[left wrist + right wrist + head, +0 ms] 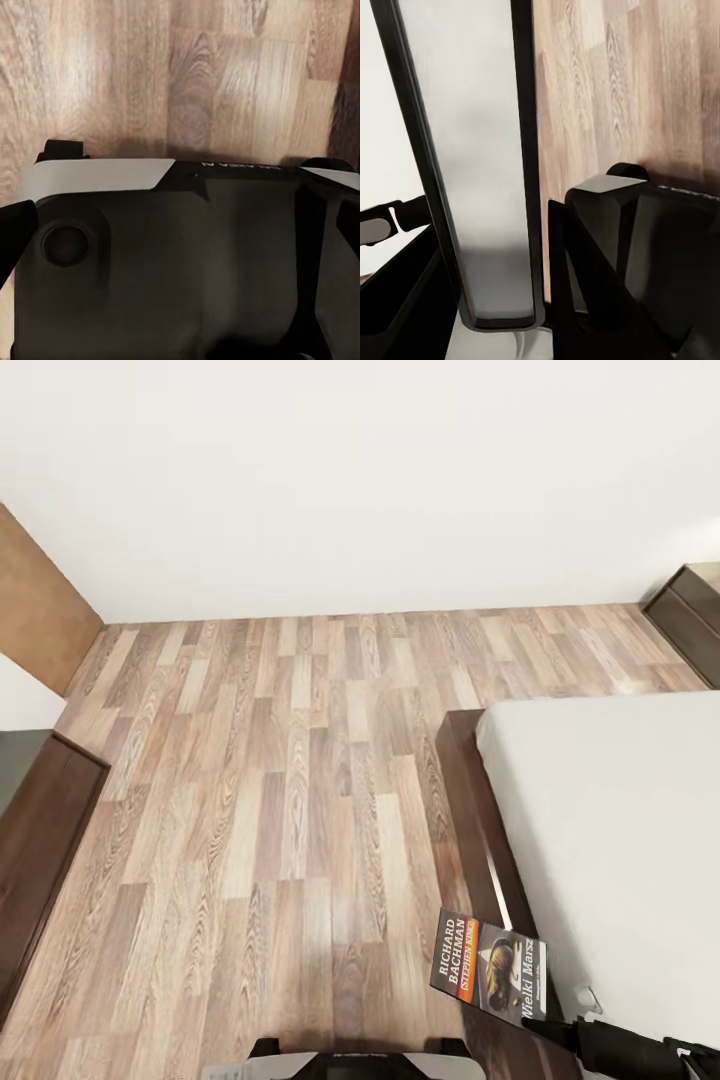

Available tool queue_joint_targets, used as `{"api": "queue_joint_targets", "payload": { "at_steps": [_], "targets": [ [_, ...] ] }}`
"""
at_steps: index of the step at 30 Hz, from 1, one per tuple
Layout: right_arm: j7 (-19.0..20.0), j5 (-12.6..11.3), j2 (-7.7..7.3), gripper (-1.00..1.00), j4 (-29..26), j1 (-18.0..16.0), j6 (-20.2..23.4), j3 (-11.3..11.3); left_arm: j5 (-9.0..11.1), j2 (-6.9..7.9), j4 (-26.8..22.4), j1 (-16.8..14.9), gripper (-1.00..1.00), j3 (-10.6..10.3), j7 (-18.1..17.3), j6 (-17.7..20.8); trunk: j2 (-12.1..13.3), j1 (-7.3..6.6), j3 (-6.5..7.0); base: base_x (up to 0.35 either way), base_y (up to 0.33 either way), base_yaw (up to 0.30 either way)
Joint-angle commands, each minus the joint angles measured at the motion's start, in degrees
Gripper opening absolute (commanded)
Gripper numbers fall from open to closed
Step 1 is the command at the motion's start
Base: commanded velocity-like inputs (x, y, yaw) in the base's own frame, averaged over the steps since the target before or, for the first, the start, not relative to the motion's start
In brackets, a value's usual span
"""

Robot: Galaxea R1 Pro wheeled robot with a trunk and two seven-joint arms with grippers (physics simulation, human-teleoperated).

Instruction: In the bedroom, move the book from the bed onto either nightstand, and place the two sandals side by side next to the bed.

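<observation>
Nearest, at the foot of the head view, the right claw (585,1028) comes in from the lower right and pinches the book (489,966) by its edge, the cover tilted up and carried above the dark wooden frame of the bed (620,830), just over the line where frame meets floor (280,800). In the right wrist view the book (472,150) shows as a long pale slab with a dark border running between the fingers (390,217), so that claw is pressed on it. The left wrist view looks onto the robot's own dark and white body over the planks; whether the left claw is spread or pressed together I cannot tell. The step in hand looks like the carry: the book is off the mattress and has yet to reach a nightstand. The next move likely calls for turning or rolling toward the far right corner, where a dark cabinet, probably the nightstand (690,615), stands against the wall beyond the bed, then lowering the book flat on its top. The bed itself lies between robot and cabinet, so the route probably runs along the open floor. At the left edge sits a long low dark bench (40,840), well apart from the path. The sandals remain for later
</observation>
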Motion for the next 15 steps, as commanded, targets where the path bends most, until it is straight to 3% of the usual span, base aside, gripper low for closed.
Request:
{"api": "queue_joint_targets", "payload": {
  "at_steps": [1,11,15],
  "targets": [
    [0.2,-0.1,0.00,-1.00,0.0,0.0,0.6,-0.1,0.5,0.03,0.1,0.0,1.00,-0.1,-0.3,-0.1,0.0,0.01,-0.06,0.000,0.000,0.282],
    [-0.5,-0.1,0.00,-1.00,0.0,0.0,0.6,-0.1,0.5,0.03,0.1,0.0,1.00,-0.1,-0.3,-0.1,0.0,0.01,-0.32,0.000,0.000,0.282],
    [-7.5,0.0,0.00,-1.00,0.0,0.0,0.6,-0.1,0.5,0.03,0.1,0.0,1.00,-0.1,-0.3,-0.1,0.0,0.01,-0.42,0.000,0.000,0.282]
  ]
}}
